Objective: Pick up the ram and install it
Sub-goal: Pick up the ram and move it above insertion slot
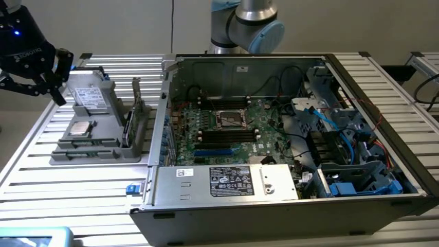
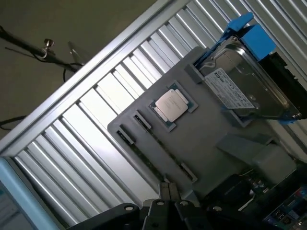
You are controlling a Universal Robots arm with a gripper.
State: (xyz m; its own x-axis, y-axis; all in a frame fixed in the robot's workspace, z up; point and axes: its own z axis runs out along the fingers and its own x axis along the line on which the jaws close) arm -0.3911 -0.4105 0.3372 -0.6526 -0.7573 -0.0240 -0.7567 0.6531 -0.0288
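Little of the task is done. The gripper [image 1: 56, 92] hangs over the worktop [image 1: 41, 175] edge on the exterior view's left, above the near end of the grey parts tray [image 1: 96, 149]. Its fingers [image 2: 165, 191] are pressed together and pinch nothing. The ram [image 1: 128, 128] appears to stand on edge along the tray's side nearest the open computer case [image 1: 274, 206] — not yet lifted, and well apart from the gripper. The black memory slots [image 1: 226, 135] on the motherboard look unfilled, as far as can be told — so both the pick-up and the install are left.
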